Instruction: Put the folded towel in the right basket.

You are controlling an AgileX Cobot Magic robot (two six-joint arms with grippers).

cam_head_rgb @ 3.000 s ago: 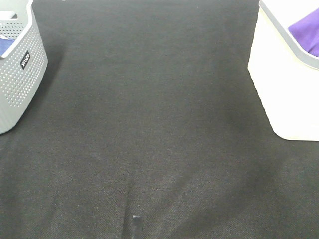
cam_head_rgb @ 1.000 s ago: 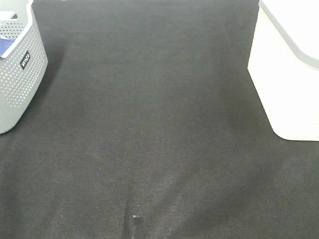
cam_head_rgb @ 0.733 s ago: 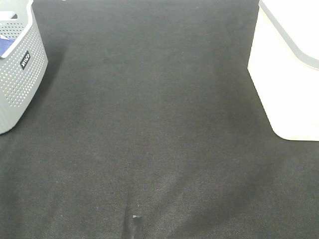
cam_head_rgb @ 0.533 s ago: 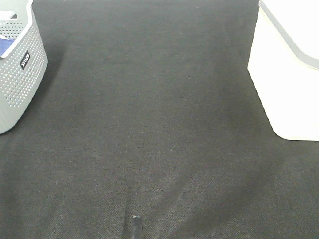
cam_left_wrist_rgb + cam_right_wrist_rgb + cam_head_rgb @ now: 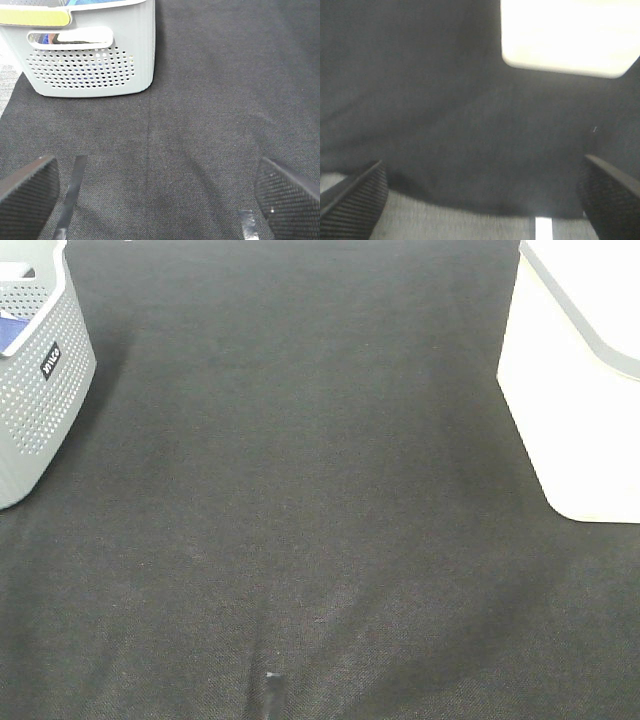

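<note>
- A grey basket (image 5: 35,380) with a perforated wall is standing at the left edge of the desk (image 5: 300,490), which is lying under a dark cloth.
- Something blue is showing over that basket's rim in the high view; the left wrist view is also showing a yellow-green strip along its top edge and a slot handle in its wall.
- A white basket (image 5: 575,390) with a grey rim is sitting at the right edge of the desk, well apart from the grey one.
- Only a plain pale stretch of the white basket's inside is showing in the high view; the towel is showing in no view, so I cannot tell where it is lying.
- The left tool (image 5: 160,192) is hanging spread wide over bare cloth, gripping nothing, with the grey basket (image 5: 90,50) beyond its fingers (image 5: 27,187).
- The right tool (image 5: 482,195) is likewise hanging spread wide and empty, with the white basket (image 5: 567,35) ahead of it; this view is blurred.
- Strips of tape (image 5: 70,197) are lying on the cloth between the left tool's fingers.
</note>
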